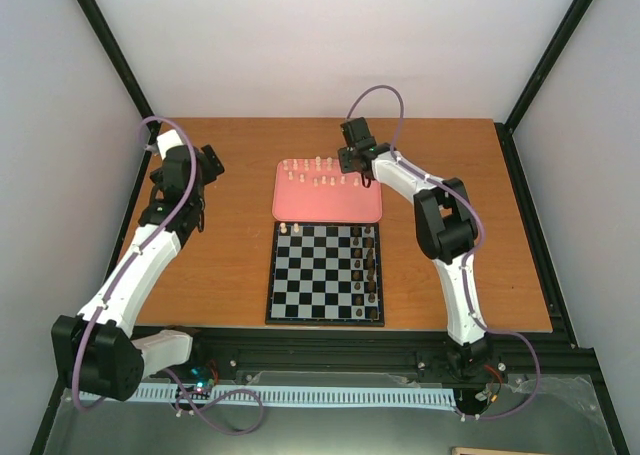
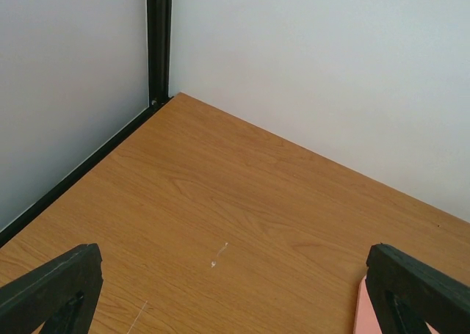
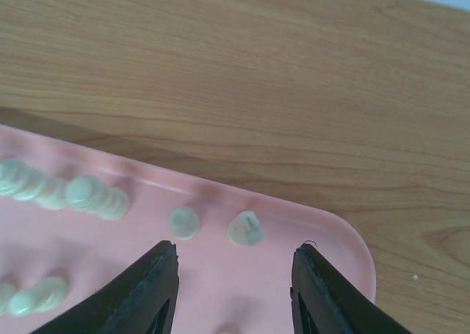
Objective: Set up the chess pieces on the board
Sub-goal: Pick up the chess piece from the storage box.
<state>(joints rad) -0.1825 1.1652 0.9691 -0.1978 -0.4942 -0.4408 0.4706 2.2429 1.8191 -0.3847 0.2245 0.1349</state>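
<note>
Several cream chess pieces (image 1: 320, 171) stand on a pink tray (image 1: 330, 207) just beyond the board (image 1: 310, 275). Two cream pieces (image 1: 290, 228) stand at the board's far left corner. My right gripper (image 1: 366, 175) hangs over the tray's far right corner. In the right wrist view it (image 3: 235, 250) is open, with a notched cream piece (image 3: 244, 228) and a round-topped one (image 3: 183, 222) just ahead of its fingertips and nothing between them. My left gripper (image 1: 205, 165) is wide open over bare table at the left, holding nothing (image 2: 233, 253).
Dark brown pieces (image 1: 370, 265) line the board's right side in two columns. More cream pieces (image 3: 95, 197) lie to the left on the tray (image 3: 323, 231). The tray's corner (image 2: 361, 312) shows by my left gripper's right finger. Black frame posts and white walls enclose the table.
</note>
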